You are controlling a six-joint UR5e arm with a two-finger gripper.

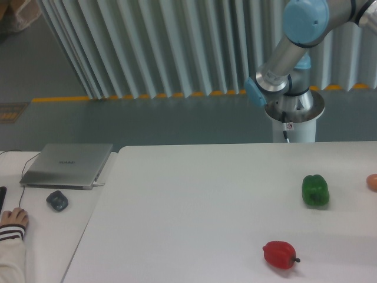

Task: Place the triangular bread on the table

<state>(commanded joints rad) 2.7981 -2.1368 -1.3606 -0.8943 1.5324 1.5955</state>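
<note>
The triangular bread is out of view. The white table (194,206) fills the lower middle and right of the camera view. Only the robot arm's elbow and base (291,53) show at the upper right, behind the table's far edge. The gripper itself is outside the frame.
A green pepper (315,190) and a red pepper (279,254) lie on the table's right side. A small orange-pink thing (372,182) is cut off at the right edge. A separate desk at the left holds a laptop (68,165), a mouse (57,200) and a person's hand (12,219).
</note>
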